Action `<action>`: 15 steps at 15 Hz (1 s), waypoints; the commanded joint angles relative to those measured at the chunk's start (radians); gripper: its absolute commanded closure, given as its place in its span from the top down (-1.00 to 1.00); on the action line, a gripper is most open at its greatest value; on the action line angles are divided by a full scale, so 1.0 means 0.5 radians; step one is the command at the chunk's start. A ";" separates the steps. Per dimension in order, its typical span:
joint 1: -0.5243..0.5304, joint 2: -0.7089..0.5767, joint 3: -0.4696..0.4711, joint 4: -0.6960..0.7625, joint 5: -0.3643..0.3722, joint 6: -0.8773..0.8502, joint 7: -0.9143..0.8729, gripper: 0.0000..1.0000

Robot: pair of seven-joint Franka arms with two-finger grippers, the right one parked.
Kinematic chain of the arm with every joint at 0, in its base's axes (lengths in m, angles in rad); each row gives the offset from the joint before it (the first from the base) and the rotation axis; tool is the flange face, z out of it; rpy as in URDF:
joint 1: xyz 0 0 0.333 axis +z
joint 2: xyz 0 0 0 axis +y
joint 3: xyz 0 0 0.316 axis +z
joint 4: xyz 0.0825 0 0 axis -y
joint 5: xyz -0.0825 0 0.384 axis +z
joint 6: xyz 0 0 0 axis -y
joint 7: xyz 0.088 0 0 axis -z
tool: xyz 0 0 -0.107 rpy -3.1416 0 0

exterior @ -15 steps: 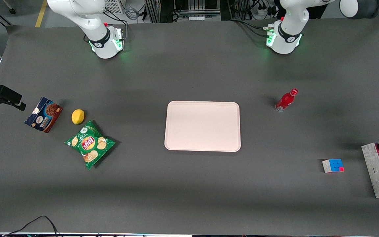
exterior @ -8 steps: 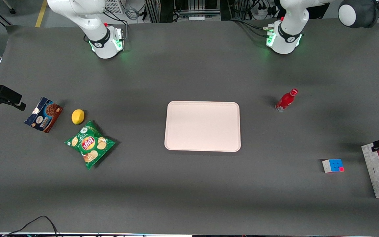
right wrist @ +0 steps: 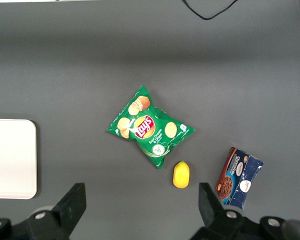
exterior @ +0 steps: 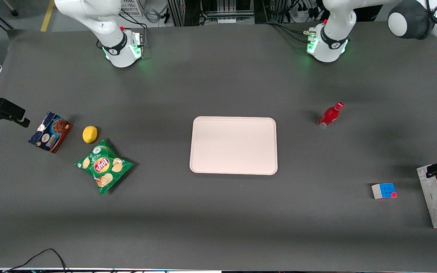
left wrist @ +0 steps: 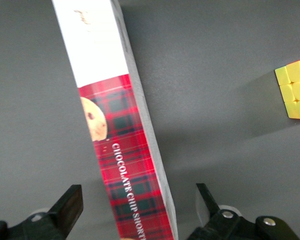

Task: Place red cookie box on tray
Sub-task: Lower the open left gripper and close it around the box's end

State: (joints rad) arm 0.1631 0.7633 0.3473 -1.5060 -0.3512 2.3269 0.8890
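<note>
Lowered since before, the gripper [left wrist: 138, 210] straddles the red cookie box [left wrist: 124, 150], jaws spread wide.

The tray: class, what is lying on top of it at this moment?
Nothing shows on the tray; its whole pale surface is visible, uncovered. The red cookie box lies on the table toward the working arm's end, with the open gripper above it, fingers either side.

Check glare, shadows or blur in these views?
Front view: soft broad shadow bands on the table; tray evenly lit, no glare. Left wrist view: sharp; the open hand straddles the red cookie box, whose white label patch looks washed out; the cube casts a soft shadow.
</note>
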 commanded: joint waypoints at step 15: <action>0.057 0.231 -0.050 0.340 -0.058 -0.015 0.023 -0.20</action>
State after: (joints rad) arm 0.1876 0.8640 0.3200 -1.3737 -0.3623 2.3306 0.8883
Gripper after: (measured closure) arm 0.304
